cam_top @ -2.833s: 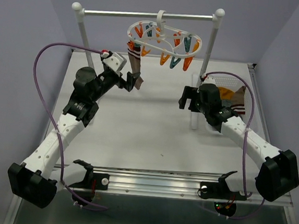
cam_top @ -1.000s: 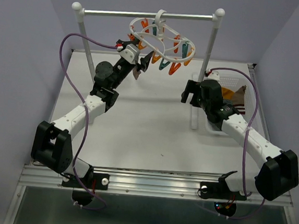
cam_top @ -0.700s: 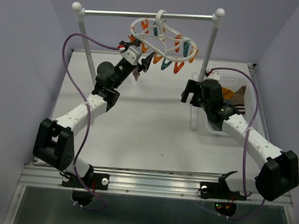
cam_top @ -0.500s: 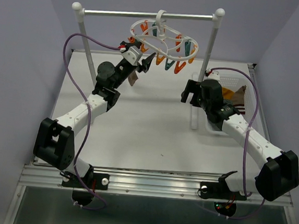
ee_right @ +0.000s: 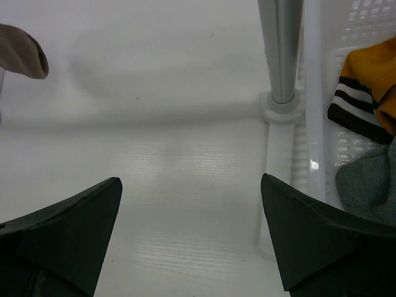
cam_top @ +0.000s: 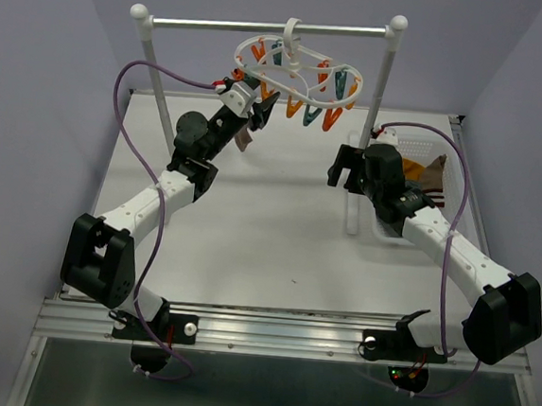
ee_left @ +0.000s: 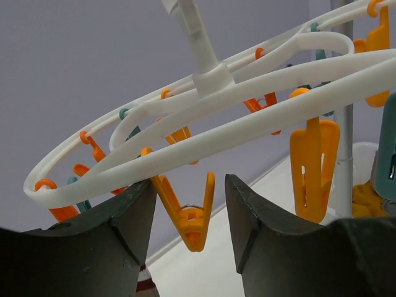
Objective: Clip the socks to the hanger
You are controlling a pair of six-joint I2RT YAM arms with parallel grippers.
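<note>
Raised to the hanger since earlier, the left gripper is being shown overhead, a brown sock hanging just below. Left wrist: an orange clip, pointing down, is being straddled by half-parted jaws gripping nothing. Right wrist: the right gripper, wide and empty, is being held beside socks in the basket.

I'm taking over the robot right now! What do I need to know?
The left pincer is open, straddling an orange clip on the hanger.
The right pincer is open over the table, beside the basket.
A brown sock hangs under the left pincer, clipped to the hanger.
A mustard sock and a grey sock lie in the basket.
Done: one brown sock clipped. Left: the socks in the basket.
</note>
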